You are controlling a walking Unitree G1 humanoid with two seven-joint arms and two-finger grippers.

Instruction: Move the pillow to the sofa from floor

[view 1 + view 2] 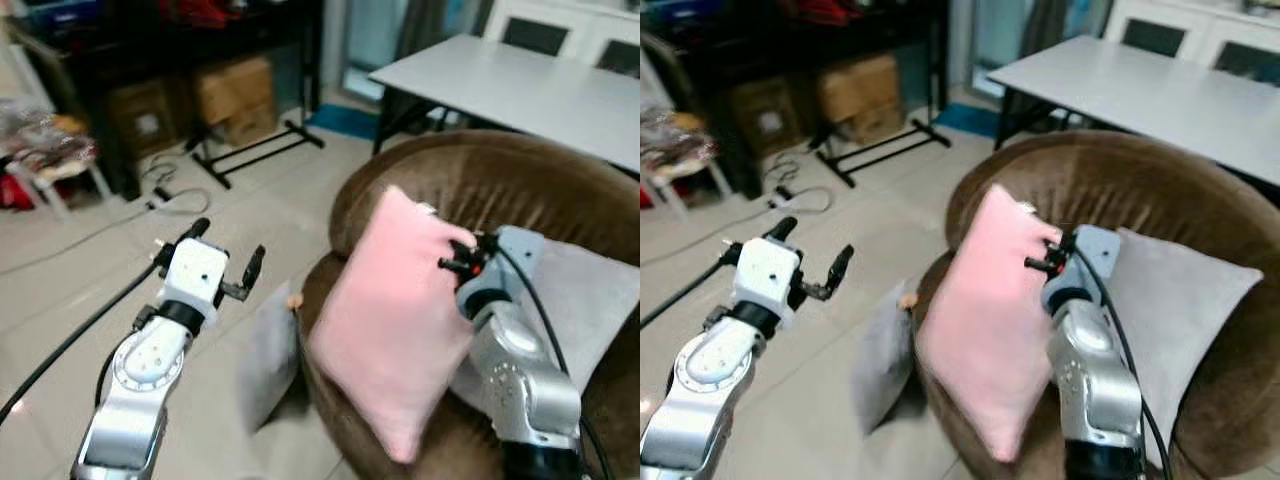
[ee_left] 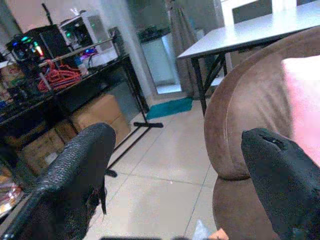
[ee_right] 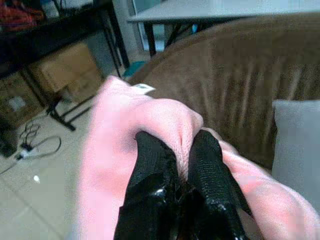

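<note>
Right wrist view shows the pink pillow (image 3: 150,130) bunched into a fold, with the right hand (image 3: 182,165) pinching that fold tight between its two black fingers (image 3: 150,175). From the head views, the pillow hangs tilted in the air over the front edge of the brown sofa (image 1: 500,180), its lower corner hanging over the seat's rim, its upper part leaning back beside the hand that grips it. Just behind that hand a grey cushion (image 1: 590,300) lies against the sofa's backrest. Below the pillow, on the floor (image 1: 250,200), another grey cushion (image 1: 265,360) leans against the sofa's front.

The left hand (image 1: 225,260) hovers over the floor, well apart from the pillow, fingers spread and holding nothing. Beyond the sofa stands a grey worktop (image 1: 520,90).

I judge the job nearly done: the pillow is off the floor and held over the sofa; what remains is setting it down and letting go.
</note>
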